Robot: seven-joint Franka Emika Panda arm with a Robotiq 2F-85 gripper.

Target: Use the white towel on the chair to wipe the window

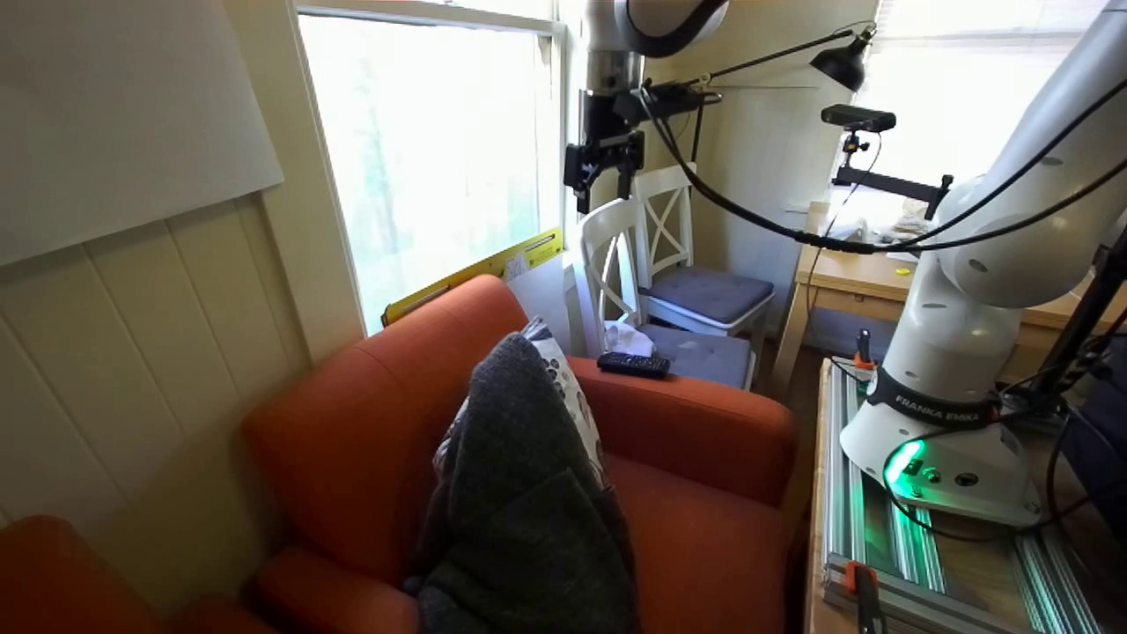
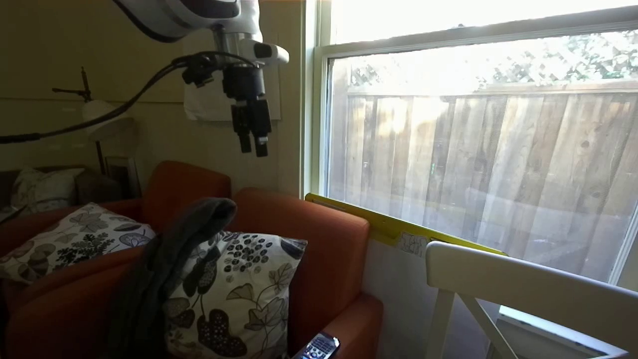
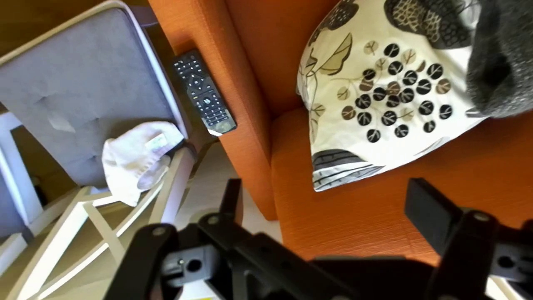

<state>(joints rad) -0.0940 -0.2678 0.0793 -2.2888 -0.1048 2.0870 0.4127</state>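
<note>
The white towel (image 3: 129, 162) lies crumpled on the grey seat of the white chair (image 3: 83, 75), by the backrest, at the left of the wrist view. The towel (image 1: 627, 340) shows partly behind the armrest in an exterior view, with the chair (image 1: 713, 357). Only the chair's backrest (image 2: 523, 274) shows in the other exterior picture; the towel is out of view there. The window (image 1: 440, 132) is behind the armchair; it also shows large here (image 2: 473, 164). My gripper (image 3: 326, 185) is open and empty, pointing down high above the armchair (image 3: 354, 225), also seen in both exterior views (image 1: 604, 201) (image 2: 253, 149).
A black remote (image 3: 205, 91) lies on the armchair's armrest, between seat and chair. A patterned pillow (image 3: 387, 91) and a grey blanket (image 3: 504, 62) are on the armchair. A yellow-edged board (image 2: 389, 227) stands below the window. A second white chair (image 1: 713, 291) and a lamp (image 1: 841, 66) stand behind.
</note>
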